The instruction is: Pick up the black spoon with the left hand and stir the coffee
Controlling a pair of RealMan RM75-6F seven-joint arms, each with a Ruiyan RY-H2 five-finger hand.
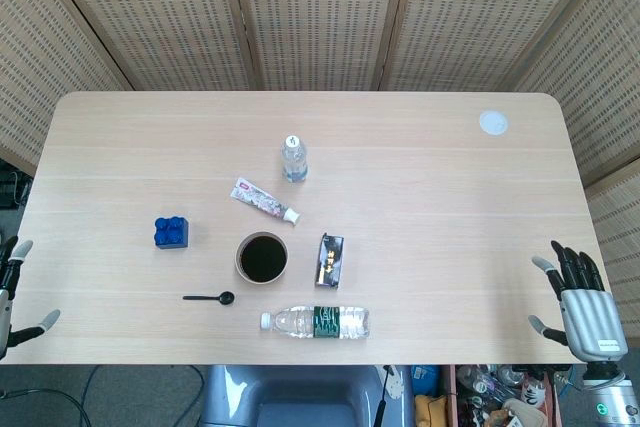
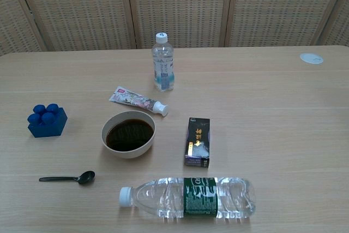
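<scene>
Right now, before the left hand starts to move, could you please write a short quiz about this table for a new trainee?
1. True or false: the black spoon is lying on the table, not in the bowl of coffee.
2. Multiple choice: what lies nearest the robot's edge of the table? A) blue brick B) lying water bottle C) toothpaste tube
3. Fill in: the spoon's bowl end points toward the ____ side of the picture.

Key: 1 true. 2 B. 3 right. Both the left hand and the right hand are open at the table's sides, holding nothing.
</scene>
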